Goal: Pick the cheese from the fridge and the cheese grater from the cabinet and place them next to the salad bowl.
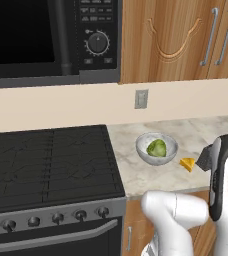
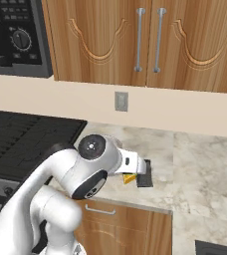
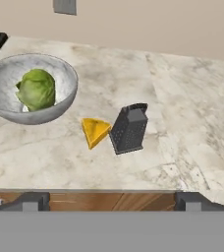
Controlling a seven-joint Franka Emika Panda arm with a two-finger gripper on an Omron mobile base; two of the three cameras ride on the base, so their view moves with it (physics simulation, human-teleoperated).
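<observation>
Wide open, the gripper [image 3: 109,202] holds nothing. Cheese [image 3: 95,131] lies on the counter [image 3: 192,123], touching the grater [image 3: 129,128], right of the salad bowl [image 3: 60,98].

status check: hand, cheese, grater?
Hand open, holding nothing, back from the counter edge. Cheese and grater on the counter beside the bowl, grater tilted against the cheese. Nothing in the way.

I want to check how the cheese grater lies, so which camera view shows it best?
The hand view: the cheese grater lies whole on the counter, close beside the cheese, right of the salad bowl. In the left base view the arm covers part of it. In the right base view the arm hides part of it.
</observation>
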